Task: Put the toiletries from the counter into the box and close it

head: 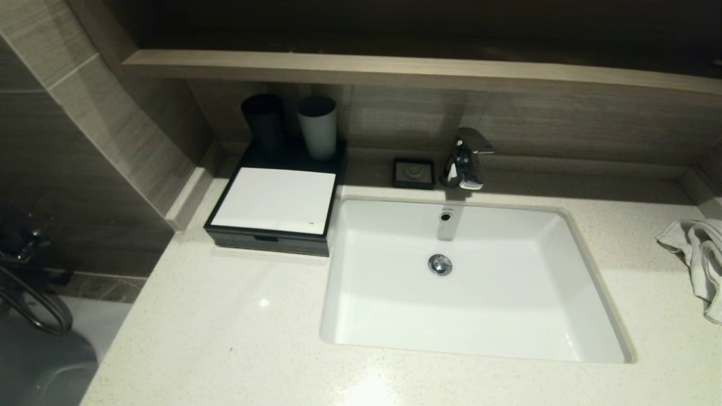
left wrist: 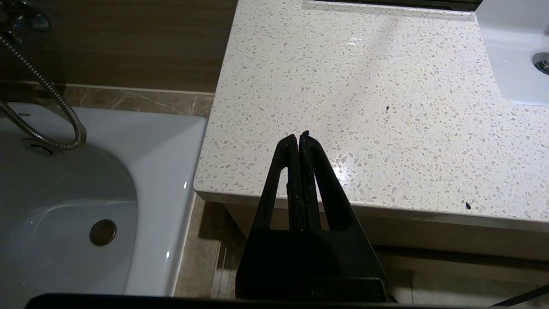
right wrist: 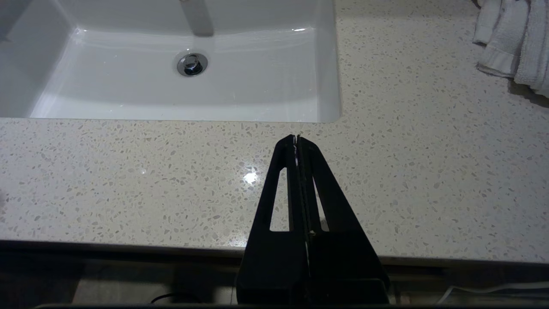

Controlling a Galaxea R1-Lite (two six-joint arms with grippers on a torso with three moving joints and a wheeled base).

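Observation:
A black box with a flat white lid sits closed at the back left of the speckled counter, beside the sink. No loose toiletries show on the counter. My left gripper is shut and empty, held over the counter's front left corner. My right gripper is shut and empty, held over the counter's front edge in front of the sink. Neither gripper shows in the head view.
A black cup and a white cup stand behind the box. A small black soap dish and a chrome tap sit behind the white sink. A white towel lies at the right edge. A bathtub lies left of the counter.

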